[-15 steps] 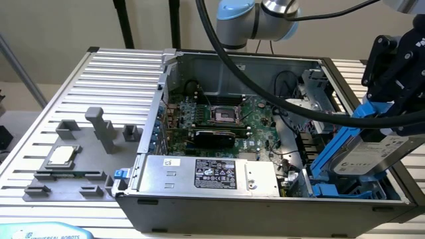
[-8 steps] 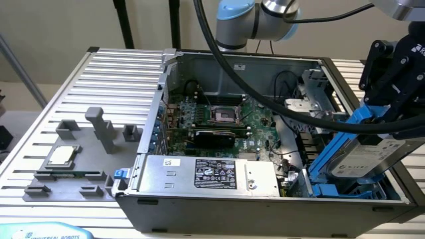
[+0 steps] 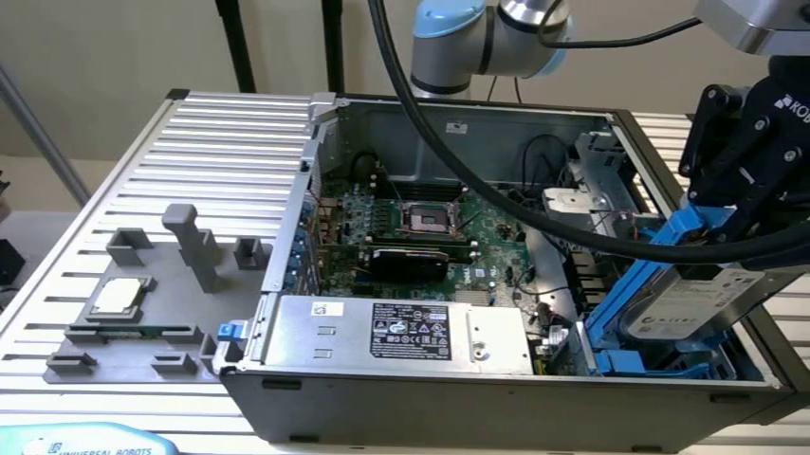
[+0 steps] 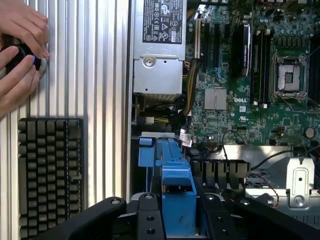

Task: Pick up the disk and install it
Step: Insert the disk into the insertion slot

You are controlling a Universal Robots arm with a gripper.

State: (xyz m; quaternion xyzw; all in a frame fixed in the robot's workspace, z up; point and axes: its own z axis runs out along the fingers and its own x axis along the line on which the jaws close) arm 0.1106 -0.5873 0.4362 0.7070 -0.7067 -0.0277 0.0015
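Print on disk point(image 3: 703, 303) illegibly small

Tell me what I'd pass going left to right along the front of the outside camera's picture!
small square silver chip → long silver box with a black label → disk in its blue frame

A plain cream wall point(image 3: 101, 47) closes off the back of the scene under soft, even light. Two black upright poles point(image 3: 230, 38) stand against it, and a slim grey metal rod point(image 3: 42, 133) slants across the exterior view's left. In front lies the surface point(image 3: 228, 123), silver ribbed aluminium with long parallel grooves, pale in the flat light.
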